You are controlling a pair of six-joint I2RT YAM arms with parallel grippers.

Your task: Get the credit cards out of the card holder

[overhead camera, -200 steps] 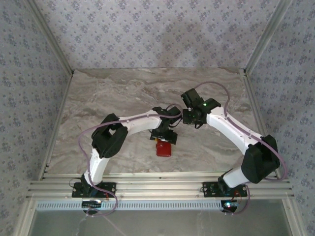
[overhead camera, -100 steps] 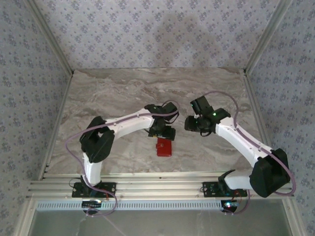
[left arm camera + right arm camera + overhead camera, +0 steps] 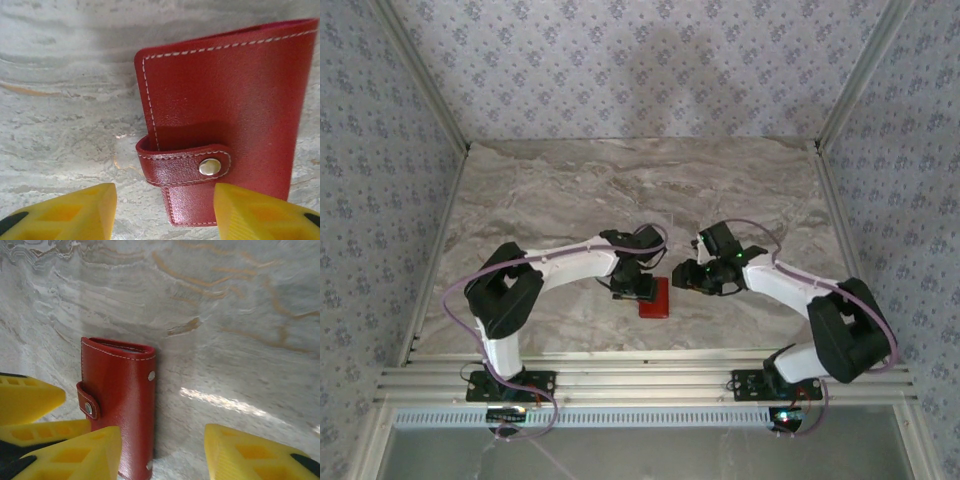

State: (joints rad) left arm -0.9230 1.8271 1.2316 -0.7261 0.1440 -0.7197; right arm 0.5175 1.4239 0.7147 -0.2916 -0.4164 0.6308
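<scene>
- Finds a small flat red leather card holder (image 3: pixel 658 303) with white stitching lying on the grey-veined, marble-patterned desk (image 3: pixel 570 190), near the front edge and roughly midway between the two arm bases.
- Shows it closed, with a thin red strap tab (image 3: pixel 175 165) wrapped round one long edge and fastened on the cover by a round silver snap (image 3: pixel 210 166).
- Picks out two small silver rivets (image 3: pixel 151 375) along the opposite long edge of the cover in the right wrist view, with the holder (image 3: pixel 125 405) standing lengthwise away from that camera.
- Places the left end effector (image 3: pixel 635 287) low over the holder's left edge in the top view.
- Reads its yellow fingers (image 3: pixel 75 210) as apart: one over bare desk, the other over the cover's near corner, with the strap tab in the gap between them and nothing clamped (image 3: pixel 162 192).
- Places the right end effector (image 3: pixel 685 277) just beside the holder's right edge in the top view.
- Reads its yellow fingers (image 3: pixel 250 455) as apart too: one over the near end of the cover, the other over bare desk, gripping nothing (image 3: pixel 161 435).
- Catches the left arm's yellow fingers at the strap side in the right wrist view.
- Cannot tell whether any fingertip touches the leather or the desk.
</scene>
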